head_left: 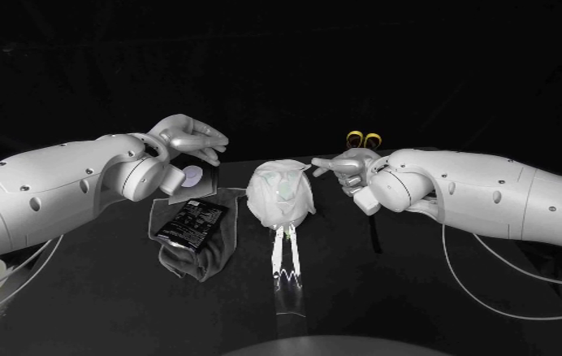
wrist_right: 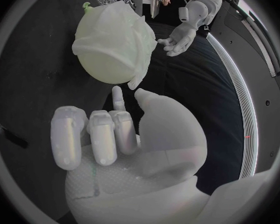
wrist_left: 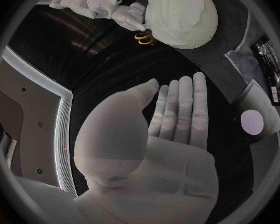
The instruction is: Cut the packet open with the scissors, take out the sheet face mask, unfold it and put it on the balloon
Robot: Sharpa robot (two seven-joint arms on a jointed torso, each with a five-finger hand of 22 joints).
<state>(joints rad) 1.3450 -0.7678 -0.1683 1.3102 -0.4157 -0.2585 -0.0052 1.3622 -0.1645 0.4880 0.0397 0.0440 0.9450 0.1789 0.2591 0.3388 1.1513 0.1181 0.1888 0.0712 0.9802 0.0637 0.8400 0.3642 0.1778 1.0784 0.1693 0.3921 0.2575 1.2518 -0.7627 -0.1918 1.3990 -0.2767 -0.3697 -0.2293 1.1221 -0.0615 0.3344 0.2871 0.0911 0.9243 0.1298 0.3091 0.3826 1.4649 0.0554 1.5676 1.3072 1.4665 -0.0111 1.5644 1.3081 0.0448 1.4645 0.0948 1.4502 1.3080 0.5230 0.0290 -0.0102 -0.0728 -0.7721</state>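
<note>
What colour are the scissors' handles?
Yellow. The scissors' handles show best in the head view, just beyond the right hand.

Black table (head_left: 105, 307); grey cloth (head_left: 199, 262) lying on it; pale round disc (head_left: 190, 179) just beyond cloth.

The head camera sits high and back, facing down onto the black table (head_left: 105, 307). In its picture the left hand (head_left: 188, 141) lies toward 9 o'clock, the right hand (head_left: 343, 167) toward 3 o'clock, and the balloon (head_left: 281, 193) near the centre. Each of the 2 wrist cameras sits close behind its own hand's palm, and they face the balloon from opposite sides. All 3 views share the balloon. Each wrist view also catches the opposite hand beyond it.
</note>
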